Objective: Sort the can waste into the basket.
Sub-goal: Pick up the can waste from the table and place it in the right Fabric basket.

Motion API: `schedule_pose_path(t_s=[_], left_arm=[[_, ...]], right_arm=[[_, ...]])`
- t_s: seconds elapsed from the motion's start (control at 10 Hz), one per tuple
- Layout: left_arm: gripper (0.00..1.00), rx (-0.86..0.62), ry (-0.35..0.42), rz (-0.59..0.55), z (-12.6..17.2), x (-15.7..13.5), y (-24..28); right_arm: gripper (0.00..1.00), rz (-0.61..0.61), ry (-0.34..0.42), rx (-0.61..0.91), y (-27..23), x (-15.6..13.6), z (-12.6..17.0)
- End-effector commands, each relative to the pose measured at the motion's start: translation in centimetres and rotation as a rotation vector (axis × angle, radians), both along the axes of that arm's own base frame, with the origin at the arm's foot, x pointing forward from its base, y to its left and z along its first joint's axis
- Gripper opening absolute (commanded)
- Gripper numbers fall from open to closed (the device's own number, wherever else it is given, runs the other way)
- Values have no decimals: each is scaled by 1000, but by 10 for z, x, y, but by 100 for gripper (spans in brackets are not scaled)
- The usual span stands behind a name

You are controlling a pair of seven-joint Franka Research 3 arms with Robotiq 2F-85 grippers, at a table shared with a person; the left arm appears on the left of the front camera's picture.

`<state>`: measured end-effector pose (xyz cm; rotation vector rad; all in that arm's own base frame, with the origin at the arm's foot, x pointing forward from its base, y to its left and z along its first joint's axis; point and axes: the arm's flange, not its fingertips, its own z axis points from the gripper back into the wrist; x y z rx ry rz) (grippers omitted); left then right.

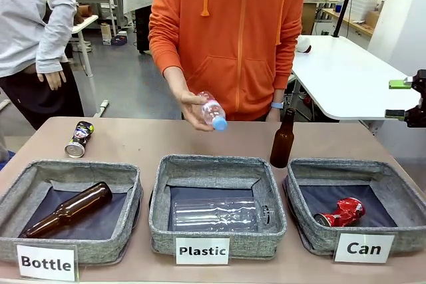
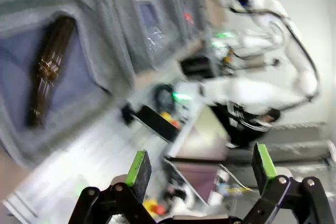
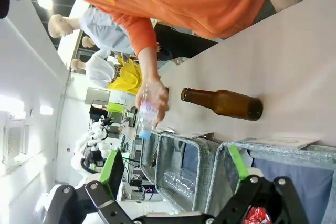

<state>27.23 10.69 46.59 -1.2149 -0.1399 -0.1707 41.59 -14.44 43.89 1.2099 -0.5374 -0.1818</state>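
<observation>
Your red can (image 1: 341,212) already lies on its side in the Can basket (image 1: 346,167), so half the sort looks done; the black can (image 1: 79,139) lies on the table (image 1: 146,139) at the far left, behind the Bottle basket (image 1: 73,167), well apart from both grippers and on your left arm's side; your right gripper (image 1: 398,99) hangs by the right edge, fingers spread, empty; your left gripper (image 2: 200,167) is spread and empty too; the person's hand (image 1: 192,108) holds a plastic bottle (image 1: 213,112) beyond the Plastic basket (image 1: 163,197), likely bound for it.
</observation>
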Motion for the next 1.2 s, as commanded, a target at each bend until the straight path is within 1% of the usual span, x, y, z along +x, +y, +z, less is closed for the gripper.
schedule_pose_path(t_s=[0.0, 0.2, 0.3, 0.4, 0.5, 0.7, 0.8, 0.9, 1.0, 1.1], left_arm=[[100, 276, -102, 219, 6, 72, -10], [100, 431, -235, 411, 6, 121, -14], [100, 479, -299, 470, 8, 124, -18], [100, 335, -218, 480, 18, 112, -22], [100, 411, -271, 372, 23, 121, -8], [100, 411, -271, 372, 23, 121, -8], [100, 419, -268, 422, 20, 126, -12], [100, 517, -192, 532, 22, 158, -19], [100, 596, -126, 578, 19, 198, -29], [100, 645, -63, 576, 10, 234, -39]], right_arm=[[100, 10, -17, -8, -2, -1, 2], [100, 10, -17, -8, -2, -1, 2], [100, 10, -17, -8, -2, -1, 2], [100, 10, -17, -8, -2, -1, 2], [100, 10, -17, -8, -2, -1, 2], [100, 10, -17, -8, -2, -1, 2], [100, 10, -17, -8, -2, -1, 2], [100, 10, -17, -8, -2, -1, 2], [100, 10, -17, -8, -2, -1, 2], [100, 10, -17, -8, -2, -1, 2]])
